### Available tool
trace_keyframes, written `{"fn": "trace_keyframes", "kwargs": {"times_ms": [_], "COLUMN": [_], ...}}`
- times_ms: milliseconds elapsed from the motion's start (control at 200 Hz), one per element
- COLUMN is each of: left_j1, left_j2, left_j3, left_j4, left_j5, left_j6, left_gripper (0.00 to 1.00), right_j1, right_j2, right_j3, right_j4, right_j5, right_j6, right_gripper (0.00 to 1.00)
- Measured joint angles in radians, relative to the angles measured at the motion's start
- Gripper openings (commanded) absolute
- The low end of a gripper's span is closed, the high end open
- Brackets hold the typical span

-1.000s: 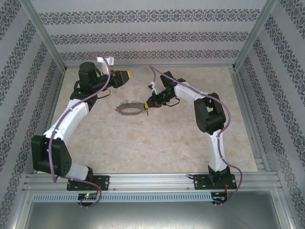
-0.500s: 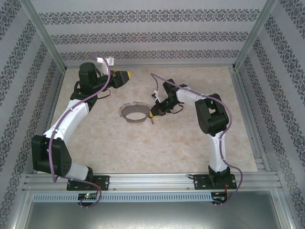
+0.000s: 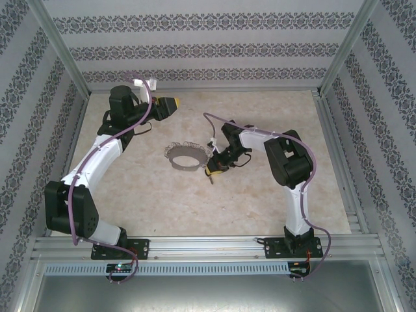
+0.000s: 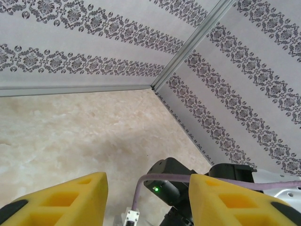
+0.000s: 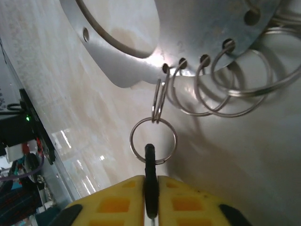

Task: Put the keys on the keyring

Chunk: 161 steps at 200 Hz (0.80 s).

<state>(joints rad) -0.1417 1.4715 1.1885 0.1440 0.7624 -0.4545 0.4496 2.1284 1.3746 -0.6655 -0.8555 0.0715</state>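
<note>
Patterned wall panels (image 3: 195, 45) enclose a pale marbled surface (image 3: 260, 208). We take the keyring (image 3: 184, 156), lying flat near the middle of that surface, as our landmark.

Right end effector (image 3: 214, 170): just beside the keyring, on its right and slightly nearer the arm bases. In the right wrist view its yellow fingers (image 5: 113, 202) stand narrow, pressed against both sides of the key (image 5: 149, 162), whose black head we see edge-on. The key's long axis runs straight out from between the fingers toward the keyring's rim. We can see the blade in the top external view.

The head passes through a small split ring (image 5: 153, 140). That ring hangs from a second ring (image 5: 159, 96), which is threaded through a hole in the keyring's flat metal band. More loose rings (image 5: 235, 80) hang from neighbouring holes along the same rim.

Left end effector (image 3: 174, 104): well apart from the keyring, beyond it toward the far wall and a little left. In the left wrist view its fingers stand wide apart and hold nothing.
</note>
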Motion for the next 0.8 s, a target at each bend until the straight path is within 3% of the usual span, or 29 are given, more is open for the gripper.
{"fn": "trace_keyframes", "kwargs": {"times_ms": [190,360,400,475,575,640,675,804], "left_j1": [0.000,0.000,0.000,0.000,0.000,0.000,0.000,0.000], "left_j2": [0.004,0.007,0.007,0.007,0.006,0.003,-0.002,-0.040], "left_j3": [0.000,0.000,0.000,0.000,0.001,0.002,0.002,0.002], "left_j4": [0.000,0.007,0.007,0.006,0.004,-0.003,-0.011,-0.063], "left_j5": [0.011,0.021,0.023,0.023,0.021,0.018,0.012,-0.041], "left_j6": [0.000,-0.007,-0.008,-0.008,0.001,0.007,0.011,0.048], "left_gripper": [0.52,0.60,0.66,0.79,0.99,1.00,1.00,1.00], "right_j1": [0.000,-0.009,-0.016,-0.037,-0.082,-0.118,-0.136,-0.204], "right_j2": [-0.107,-0.275,-0.308,-0.354,-0.417,-0.463,-0.489,-0.610], "right_j3": [-0.109,-0.127,-0.126,-0.118,-0.105,-0.097,-0.093,-0.093], "right_j4": [-0.017,-0.023,-0.023,-0.023,-0.021,-0.018,-0.011,0.037], "right_j5": [-0.005,-0.007,-0.008,-0.005,0.010,0.029,0.042,0.118], "right_j6": [0.000,0.014,0.019,0.032,0.049,0.060,0.066,0.082], "right_gripper": [0.53,0.62,0.64,0.75,0.78,0.79,0.92,0.97]}}
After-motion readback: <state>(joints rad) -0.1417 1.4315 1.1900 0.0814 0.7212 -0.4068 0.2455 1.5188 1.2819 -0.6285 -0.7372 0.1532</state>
